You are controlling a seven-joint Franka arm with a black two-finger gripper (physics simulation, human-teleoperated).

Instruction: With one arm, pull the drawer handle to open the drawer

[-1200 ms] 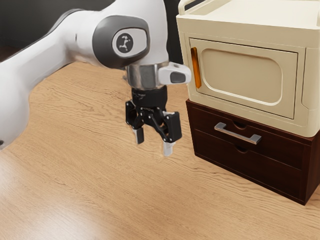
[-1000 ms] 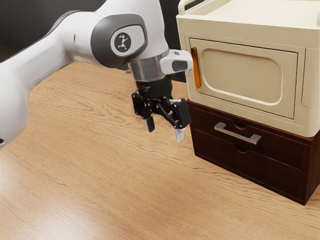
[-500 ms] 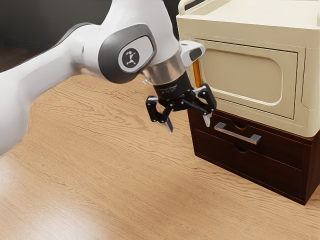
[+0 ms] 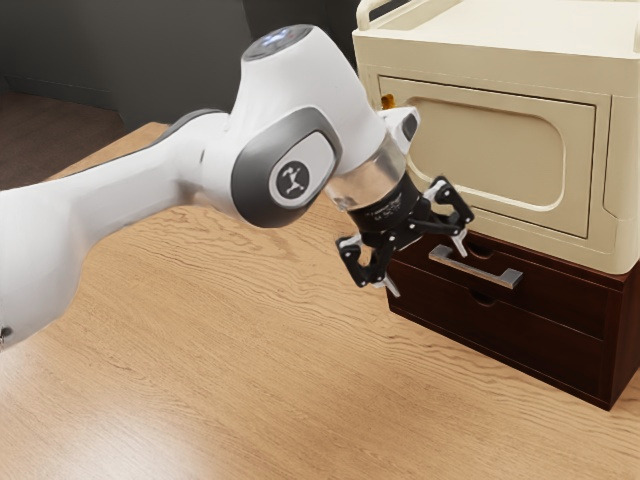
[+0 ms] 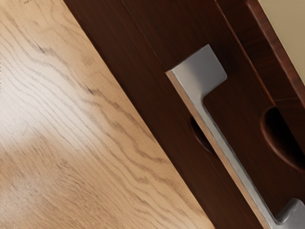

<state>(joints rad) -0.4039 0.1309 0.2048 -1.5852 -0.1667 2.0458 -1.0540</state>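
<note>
Gripper [image 4: 426, 265] released, fingers spread apart, tilted, at the handle's left end in the exterior view; can't tell if a fingertip touches. Metal handle [image 4: 475, 269] is on the front of the upper drawer [image 4: 565, 300], drawer shut, flush with the dark wooden chest [image 4: 621, 340]. Lower drawer [image 4: 500, 337] shut too. Cream cabinet [image 4: 500, 75] sits on top of chest. Wood table [image 4: 200, 380] at near left.

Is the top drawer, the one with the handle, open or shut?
Shut. The top drawer sits flush in the dark brown cabinet, its metal handle ungripped.
</note>
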